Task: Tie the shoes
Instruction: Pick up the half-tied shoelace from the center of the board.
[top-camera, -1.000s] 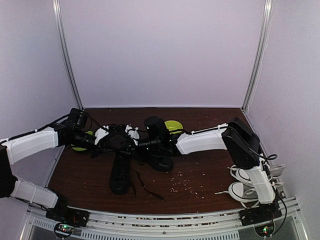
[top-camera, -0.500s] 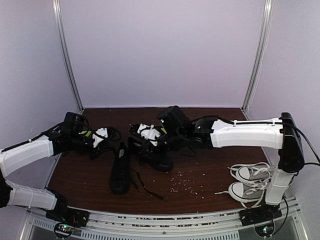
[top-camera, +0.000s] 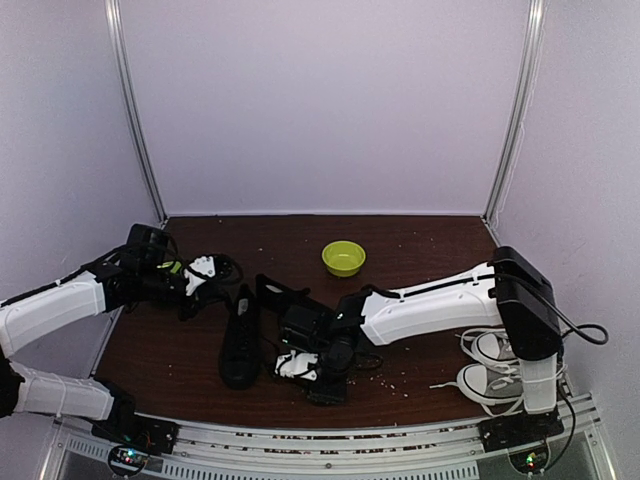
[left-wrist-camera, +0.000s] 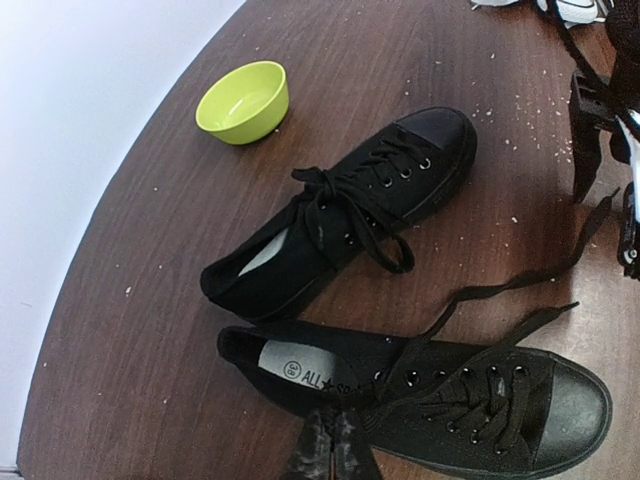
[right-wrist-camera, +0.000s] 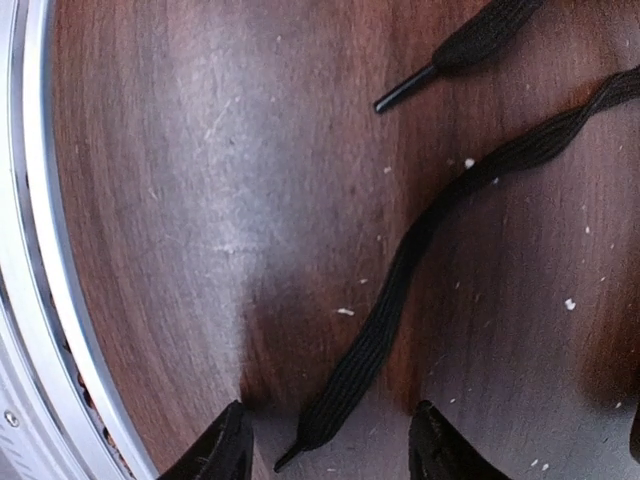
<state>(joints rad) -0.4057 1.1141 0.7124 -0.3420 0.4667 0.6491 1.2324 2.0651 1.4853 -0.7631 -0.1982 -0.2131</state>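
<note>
Since half a second ago the right arm has swung away from the far side of the table and folded low, uncovering the green bowl (top-camera: 343, 258), while the left arm has scarcely shifted; beyond the bowl and to its right the brown table (top-camera: 430, 240) lies open up to the pale back wall and the metal corner posts; the crowded part is nearer than the bowl, ending at the front rail (top-camera: 330, 442); crumbs speckle the wood; well to the bowl's right at the near edge sit the white-laced sneakers (top-camera: 497, 362); the first black shoe (left-wrist-camera: 360, 205) lies nearest the bowl, and the second black shoe (top-camera: 240, 345) lies nearer than the bowl and to its left, toe toward the rail, laces trailing loose; the right arm's white forearm runs leftward from its near-right base, wrist bent downward, right gripper (right-wrist-camera: 330, 450) close over the table beside the rail, fingers apart with the tip of a loose lace (right-wrist-camera: 400, 290) lying between them, unclamped; the left arm reaches in from the left wall, left gripper (top-camera: 200, 270) left of the bowl, fingers (left-wrist-camera: 335, 445) pressed together, whether on a lace is unclear.
</note>
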